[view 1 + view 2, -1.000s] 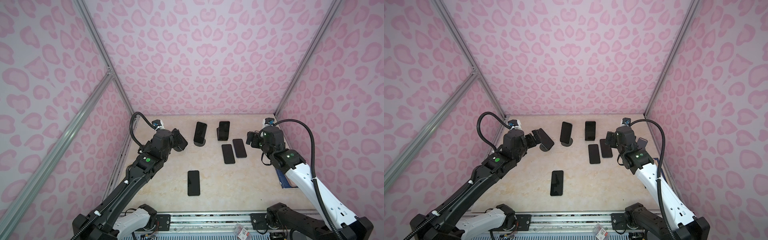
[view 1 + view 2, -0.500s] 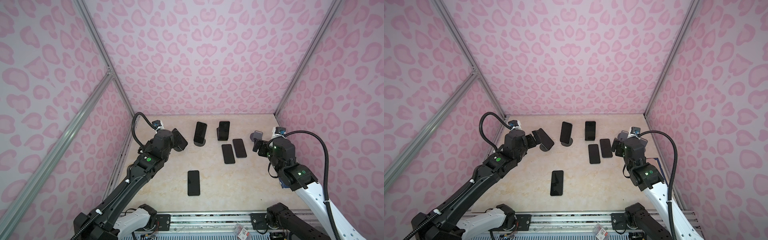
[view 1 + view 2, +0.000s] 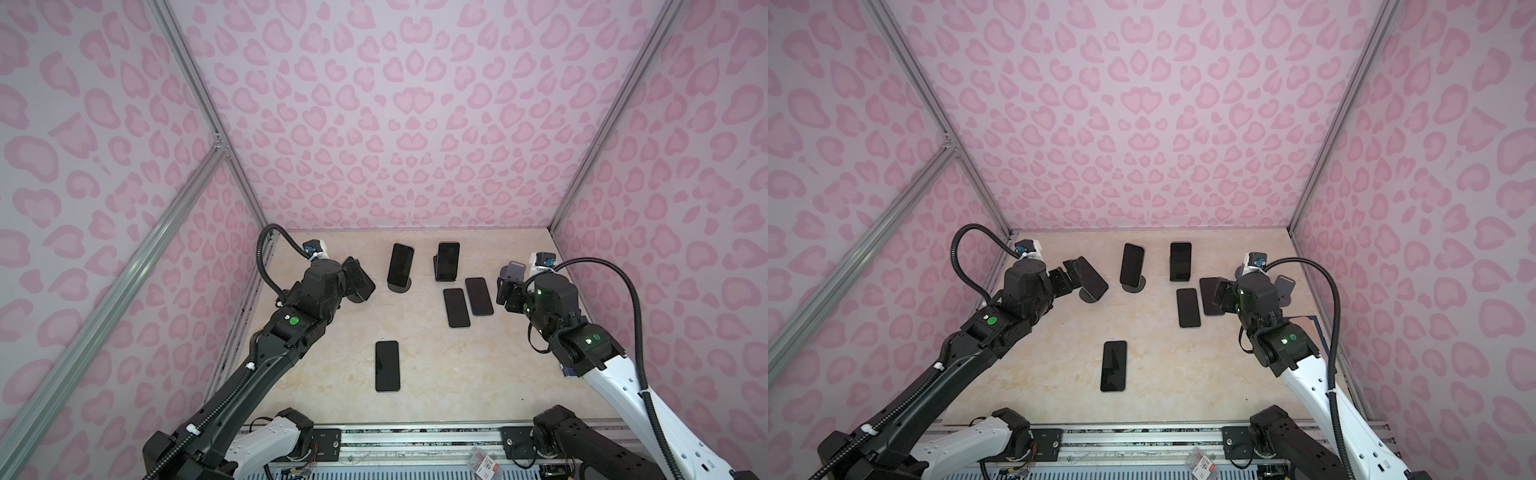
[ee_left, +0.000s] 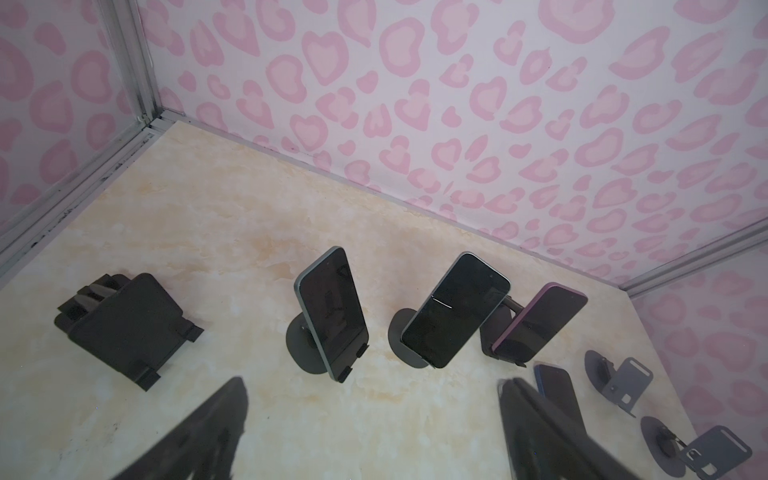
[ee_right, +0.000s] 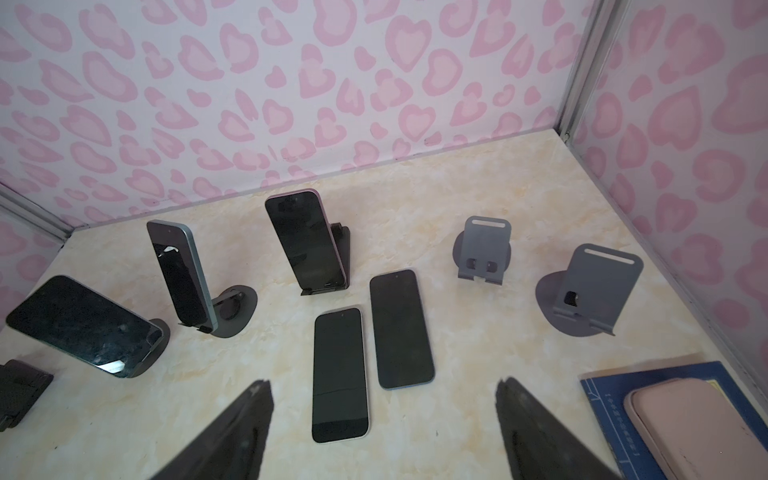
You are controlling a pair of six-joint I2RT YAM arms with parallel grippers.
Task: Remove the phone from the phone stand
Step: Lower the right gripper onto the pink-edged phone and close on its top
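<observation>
Left wrist view is showing the left tool (image 4: 372, 382) with its fingers standing well apart and nothing between them, hanging above the table (image 4: 208, 232) just on the near side of the leftmost phone (image 4: 332, 316) and not touching it. That phone is leaning on a round stand (image 4: 299, 343) toward the far left of the table. To its right a middle phone (image 4: 455, 309) is resting on a second round stand (image 4: 397, 332), and further right a purple-edged phone (image 4: 540, 324) is sitting on a black stand (image 4: 490, 332). An empty folding stand (image 4: 124, 328) is lying left of the leftmost phone. Right wrist view is showing the right tool (image 5: 382, 382) likewise spread wide and gripping nothing, hanging above the table by a pale-edged flat phone (image 5: 340, 374) and a blue-edged flat phone (image 5: 401, 328), which are lying side by side just near of the purple-edged phone. Two empty grey stands, one further back (image 5: 484, 249) and one nearer the right wall (image 5: 594, 286), are standing at the far right, and a blue pad (image 5: 602, 390) carrying a pink case (image 5: 698, 432) is lying at the near right. In both top views a lone phone (image 3: 387, 365) is lying flat near the table's middle, well apart from both tools.
</observation>
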